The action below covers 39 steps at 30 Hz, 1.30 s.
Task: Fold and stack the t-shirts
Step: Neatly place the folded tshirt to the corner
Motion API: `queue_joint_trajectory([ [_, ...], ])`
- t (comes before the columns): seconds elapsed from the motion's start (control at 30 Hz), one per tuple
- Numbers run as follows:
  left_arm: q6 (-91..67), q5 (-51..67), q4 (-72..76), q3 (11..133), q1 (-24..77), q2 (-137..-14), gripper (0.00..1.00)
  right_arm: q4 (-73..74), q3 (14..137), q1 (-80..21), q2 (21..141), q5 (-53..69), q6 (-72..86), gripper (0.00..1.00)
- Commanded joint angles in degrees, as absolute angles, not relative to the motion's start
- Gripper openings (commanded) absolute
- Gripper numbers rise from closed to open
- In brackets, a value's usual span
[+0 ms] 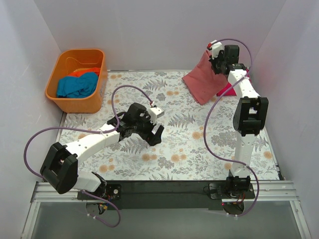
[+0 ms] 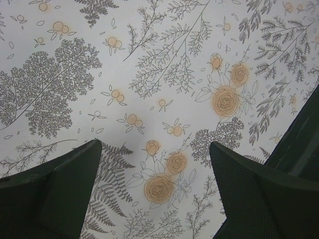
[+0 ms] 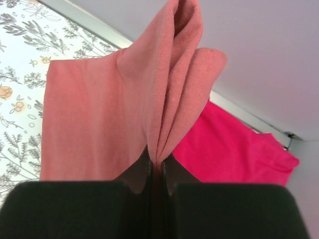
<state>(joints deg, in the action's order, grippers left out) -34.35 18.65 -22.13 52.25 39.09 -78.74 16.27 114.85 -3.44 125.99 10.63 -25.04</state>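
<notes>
1. The right gripper is clamped on a bunched fold of the brick-red t-shirt, lifting it at the far right corner just beside the magenta t-shirt.
2. The left gripper hovers mid-table, jaws wide and empty.
3. Step, as I judge it: laying the red shirt down for stacking. Next calls for lowering and a square release.
4. Its long axis slopes from the pinch down to the near-left; the lower edge seems to touch the table.

Bright, even, soft-shadowed light; sharp frames, no glare or blur.
</notes>
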Motion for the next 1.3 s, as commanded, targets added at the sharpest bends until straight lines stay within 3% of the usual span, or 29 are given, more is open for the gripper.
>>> queue_joint_trajectory([
  [0.0,-34.72,18.81,-21.71,51.85,38.76,-76.03,0.89,14.59,119.0,-3.25,125.25,8.35,-29.0,0.01],
  [1.27,-33.13,18.81,-21.8,52.56,38.76,-75.94,0.91,14.68,121.82,-1.67,117.69,4.39,-32.43,0.01],
])
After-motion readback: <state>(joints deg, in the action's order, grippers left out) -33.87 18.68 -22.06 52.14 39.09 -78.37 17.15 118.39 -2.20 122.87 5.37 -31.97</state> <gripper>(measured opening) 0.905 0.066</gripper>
